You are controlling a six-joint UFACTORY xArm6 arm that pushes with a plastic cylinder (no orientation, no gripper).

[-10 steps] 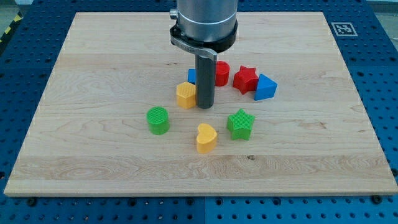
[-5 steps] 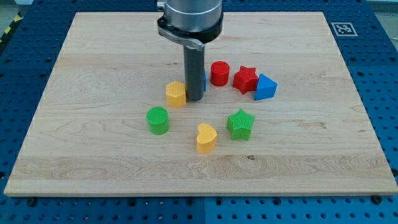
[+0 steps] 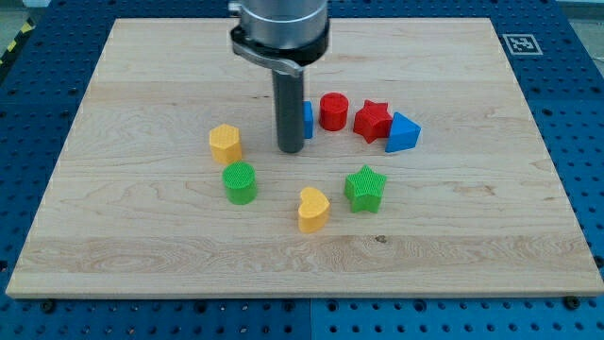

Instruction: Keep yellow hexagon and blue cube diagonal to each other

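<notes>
- Camera view: the small ridged plastic yellow hexagon sits on the pale wooden board, left of centre, just above the green ridged cylinder.
- The blue cube shows only as a sliver behind the dark rod, up and to the right of the hexagon, so the pair looks diagonal now.
- My tip stands clear of the hexagon, to its right; it is a bare rod grasping nothing, touching no block I can tell.
- Judgement: the hexagon looks light, rigid and easy to slide; push low on a flat side face, since an off-centre shove would likely spin it.
- Also present: red cylinder, red star, blue wedge, green star, yellow heart.
</notes>
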